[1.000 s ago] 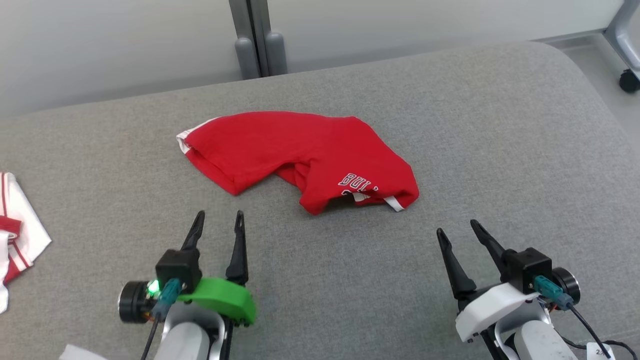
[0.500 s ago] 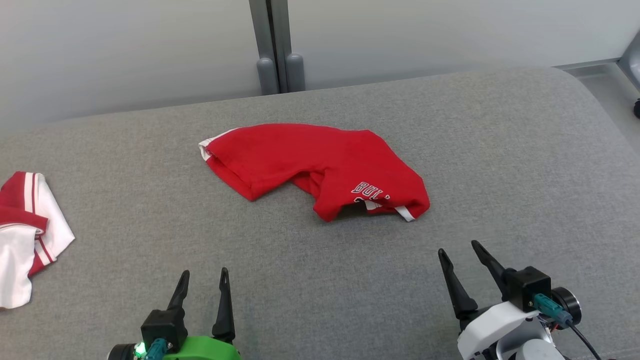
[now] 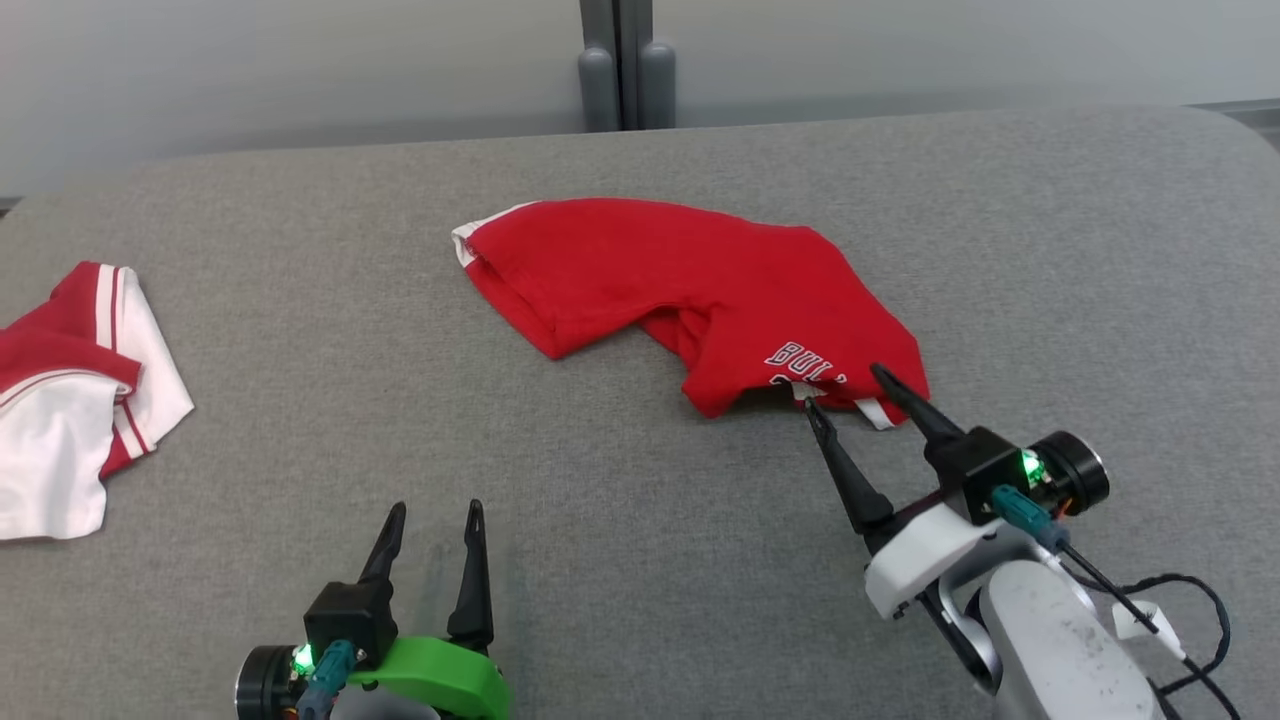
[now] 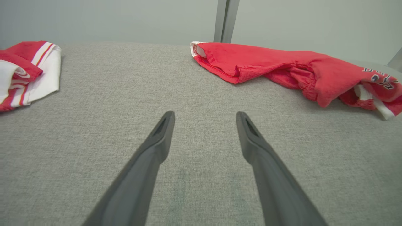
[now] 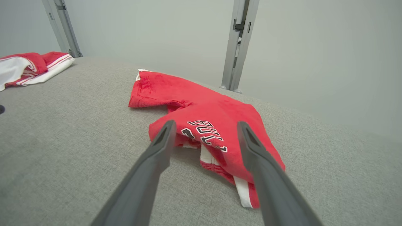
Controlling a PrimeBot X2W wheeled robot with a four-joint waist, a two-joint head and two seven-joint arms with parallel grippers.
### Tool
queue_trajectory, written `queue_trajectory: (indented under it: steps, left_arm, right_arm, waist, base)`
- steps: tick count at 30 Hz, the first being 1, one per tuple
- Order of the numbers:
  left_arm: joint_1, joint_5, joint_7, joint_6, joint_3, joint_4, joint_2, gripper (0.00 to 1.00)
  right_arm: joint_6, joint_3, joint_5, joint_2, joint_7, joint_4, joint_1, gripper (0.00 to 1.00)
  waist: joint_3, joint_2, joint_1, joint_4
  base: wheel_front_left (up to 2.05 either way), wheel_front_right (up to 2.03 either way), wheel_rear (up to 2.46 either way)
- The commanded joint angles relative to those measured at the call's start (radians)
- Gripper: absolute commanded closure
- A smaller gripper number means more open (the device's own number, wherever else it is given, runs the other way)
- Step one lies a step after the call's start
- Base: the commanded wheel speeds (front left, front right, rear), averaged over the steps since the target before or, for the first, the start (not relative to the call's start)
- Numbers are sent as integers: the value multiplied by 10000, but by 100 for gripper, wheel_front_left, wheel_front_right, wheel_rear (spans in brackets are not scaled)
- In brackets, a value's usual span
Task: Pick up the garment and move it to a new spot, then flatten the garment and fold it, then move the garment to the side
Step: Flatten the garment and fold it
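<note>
A crumpled red garment (image 3: pixel 690 285) with white lettering and white trim lies in the middle of the grey padded table (image 3: pixel 300 330). My right gripper (image 3: pixel 845 388) stands open at the garment's near right corner, its fingertips on either side of the lettered edge. In the right wrist view the garment (image 5: pixel 201 110) lies just past the open right gripper (image 5: pixel 205 125), nothing pinched. My left gripper (image 3: pixel 432 511) is open over bare table at the lower left, well short of the cloth. The left wrist view has the garment (image 4: pixel 282 67) ahead to the right of the left gripper (image 4: pixel 204 114).
A second red-and-white garment (image 3: pixel 70 390) lies bunched at the table's left edge, also the red-and-white garment (image 4: pixel 25 69) at the left in the left wrist view. A grey post (image 3: pixel 625 60) stands against the pale wall behind the table. The table's rounded right corner is well beyond my right arm.
The head camera has shifted, sliding the whole scene rightward. My right gripper has reached forward to the garment's near right corner. The left gripper has stayed low and open.
</note>
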Motion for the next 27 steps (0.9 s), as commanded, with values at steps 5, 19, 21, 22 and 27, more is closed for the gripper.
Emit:
queue_trajectory:
  steps: [5,19,21,22,27]
  left_arm:
    - [-340,-208,5,78,-78,31,31,0]
    - [-773,-537,5,167,-386,37,30,0]
    - [-788,-562,5,157,-433,77,30,0]
    - [-777,-567,5,142,-454,93,30,0]
    - [-551,-465,5,88,-421,157,30,0]
  right_arm:
    - [-15,148,-932,-297,-1,1085,-952,0]
    - [-15,562,-2220,-376,-1,2417,-2250,100]
    - [-15,542,-2027,-312,-1,2407,-2342,100]
    - [-15,555,-1914,-270,-1,2383,-2350,100]
    - [-14,1149,-1049,20,-3,1764,-2806,100]
  waist:
    - [690,0,0,719]
    - [944,0,0,1251]
    - [881,0,0,1326]
    - [841,0,0,1364]
    - [633,0,0,1524]
  base:
    - [0,0,0]
    - [0,0,0]
    - [0,0,0]
    - [0,0,0]
    - [0,0,0]
